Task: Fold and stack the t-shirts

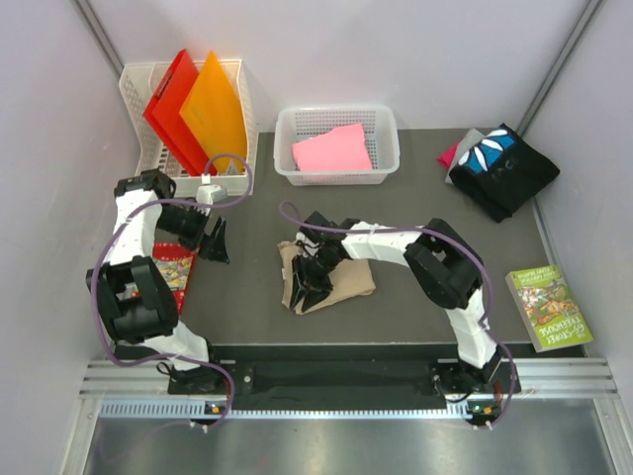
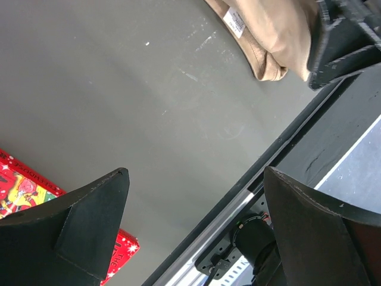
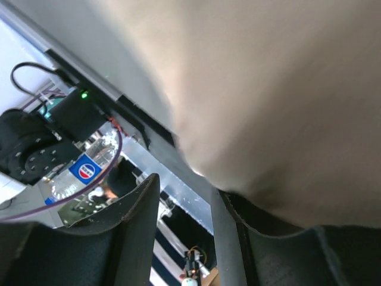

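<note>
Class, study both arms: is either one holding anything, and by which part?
Left fingers: open, empty. Right fingers sit on the tan t-shirt near its left edge; a firm grip cannot be confirmed.

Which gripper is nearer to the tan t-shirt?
Right. The right gripper is down on the tan t-shirt; the left gripper hangs apart to its left, over the mat.

Beyond your left gripper (image 1: 216, 240) and right gripper (image 1: 315, 272), the dark grey table mat (image 1: 415, 213) runs back to a pale back wall (image 1: 396, 49). Matching side walls (image 1: 40, 198) stand well out to either side of them, with grey metal struts (image 1: 99, 35) in the two far corners. On the near side of the grippers lie a black edge strip (image 1: 326, 376), an aluminium rail (image 1: 346, 401) and a shiny steel sheet (image 1: 346, 445). The light is soft and even.
</note>
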